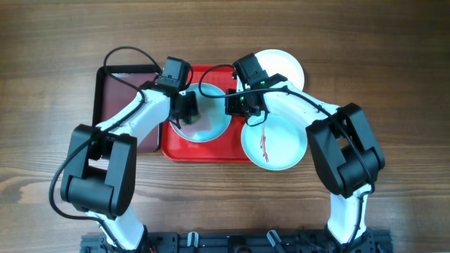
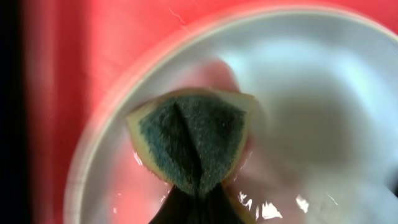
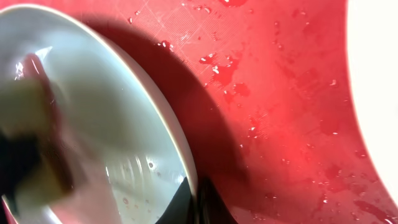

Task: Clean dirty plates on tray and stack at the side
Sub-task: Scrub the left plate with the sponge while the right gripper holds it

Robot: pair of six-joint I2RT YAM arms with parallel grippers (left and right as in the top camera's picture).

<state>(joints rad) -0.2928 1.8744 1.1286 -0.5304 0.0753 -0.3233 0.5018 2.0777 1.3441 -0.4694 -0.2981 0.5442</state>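
A pale blue plate [image 1: 208, 121] lies on the bright red tray [image 1: 211, 151]. My left gripper [image 1: 185, 111] is shut on a green and yellow sponge [image 2: 193, 140] pressed into that plate [image 2: 311, 81]. My right gripper [image 1: 235, 105] is shut on the plate's right rim [image 3: 177, 134]; the tray [image 3: 273, 81] around it is wet with red drops. A second pale blue plate [image 1: 274, 142] with a red sauce streak rests half on the tray's right edge. A white plate [image 1: 285, 67] lies behind it, partly under my right arm.
A smaller black-rimmed maroon tray [image 1: 126, 91] sits left of the red tray, partly under my left arm. The wooden table [image 1: 394, 70] surrounds both.
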